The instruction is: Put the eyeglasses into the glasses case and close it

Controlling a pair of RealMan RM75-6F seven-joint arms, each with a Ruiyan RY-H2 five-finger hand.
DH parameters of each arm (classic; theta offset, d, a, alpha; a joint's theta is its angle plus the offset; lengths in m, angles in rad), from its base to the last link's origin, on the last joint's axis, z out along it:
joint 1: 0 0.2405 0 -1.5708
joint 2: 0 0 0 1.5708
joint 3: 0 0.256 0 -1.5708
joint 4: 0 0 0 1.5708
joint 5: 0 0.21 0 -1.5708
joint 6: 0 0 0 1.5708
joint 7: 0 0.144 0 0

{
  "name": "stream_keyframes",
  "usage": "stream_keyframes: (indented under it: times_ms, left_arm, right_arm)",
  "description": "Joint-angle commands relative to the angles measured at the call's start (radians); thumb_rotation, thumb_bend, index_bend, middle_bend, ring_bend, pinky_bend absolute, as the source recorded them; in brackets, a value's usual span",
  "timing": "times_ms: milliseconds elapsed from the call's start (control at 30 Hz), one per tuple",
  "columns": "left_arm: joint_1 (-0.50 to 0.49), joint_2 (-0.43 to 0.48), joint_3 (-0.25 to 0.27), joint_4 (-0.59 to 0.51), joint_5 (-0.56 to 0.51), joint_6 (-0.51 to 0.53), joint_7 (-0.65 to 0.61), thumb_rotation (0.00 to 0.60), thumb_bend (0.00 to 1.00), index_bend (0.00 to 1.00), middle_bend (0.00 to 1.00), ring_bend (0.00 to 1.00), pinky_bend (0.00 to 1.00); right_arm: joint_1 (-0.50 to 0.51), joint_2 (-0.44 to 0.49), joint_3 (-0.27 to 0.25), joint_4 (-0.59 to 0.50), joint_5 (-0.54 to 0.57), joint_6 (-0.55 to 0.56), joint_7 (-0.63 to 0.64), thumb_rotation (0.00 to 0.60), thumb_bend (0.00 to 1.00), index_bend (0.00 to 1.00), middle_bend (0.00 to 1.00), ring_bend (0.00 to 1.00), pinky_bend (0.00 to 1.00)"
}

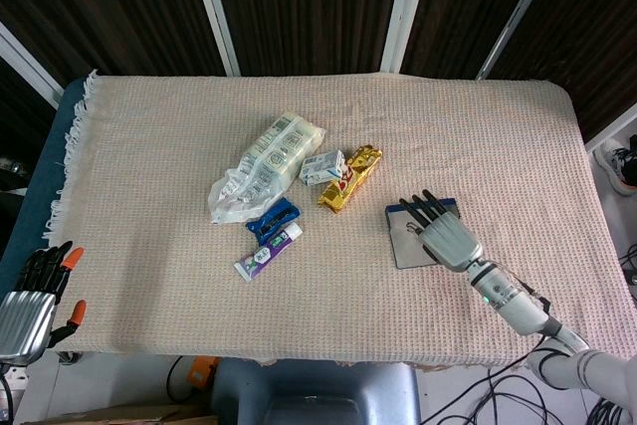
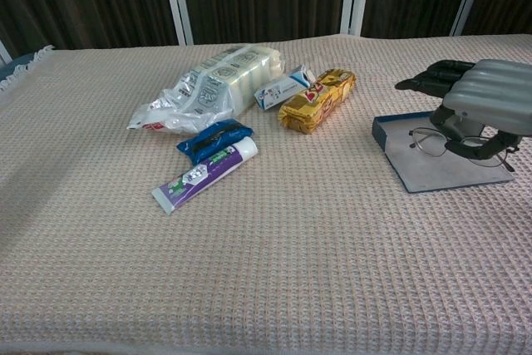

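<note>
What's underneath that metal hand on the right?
The right hand holds eyeglasses above the open glasses case. The hand covers part of the frame, and whether the glasses touch the case is unclear.

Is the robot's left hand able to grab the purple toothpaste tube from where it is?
Probably not without a long reach. The left hand sits off the table's near left corner, while the toothpaste tube lies mid-table. Nothing blocks the cloth between them.
</note>
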Motion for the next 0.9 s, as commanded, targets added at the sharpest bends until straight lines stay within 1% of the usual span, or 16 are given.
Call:
stream_keyframes:
  times_ms: [33,300,367,500,633,900]
  left_arm:
    - [0.0,-0.002,-0.001,-0.002,-0.003,-0.002,0.007,0.6,0.42,0.0,0.0,0.0,0.06]
    - [-0.001,-0.009,-0.002,-0.006,-0.006,-0.003,0.026,0.6,0.42,0.0,0.0,0.0,0.06]
    - [-0.002,-0.01,-0.003,-0.007,-0.008,-0.006,0.031,0.6,0.42,0.0,0.0,0.0,0.06]
    - [-0.003,-0.014,-0.003,-0.01,-0.012,-0.011,0.044,0.6,0.42,0.0,0.0,0.0,0.06]
    - [-0.005,-0.017,-0.004,-0.014,-0.016,-0.015,0.056,0.6,0.42,0.0,0.0,0.0,0.06]
    - [-0.009,-0.021,-0.005,-0.02,-0.022,-0.024,0.072,0.6,0.42,0.0,0.0,0.0,0.06]
  right_arm:
    - [0.01,-0.056,-0.016,0.116,-0.058,0.031,0.152,0.6,0.6,0.77,0.04,0.0,0.07]
    - [0.013,-0.121,-0.045,0.267,-0.127,0.117,0.404,0.6,0.6,0.76,0.04,0.0,0.07]
    - [0.013,-0.13,-0.051,0.292,-0.134,0.125,0.453,0.6,0.6,0.76,0.04,0.0,0.07]
    - [0.01,-0.143,-0.073,0.334,-0.14,0.108,0.564,0.6,0.6,0.76,0.04,0.0,0.07]
    - [0.005,-0.158,-0.083,0.382,-0.138,0.091,0.617,0.6,0.6,0.76,0.04,0.0,0.07]
    - [0.008,-0.201,-0.077,0.473,-0.121,0.057,0.663,0.6,0.6,0.75,0.04,0.0,0.07]
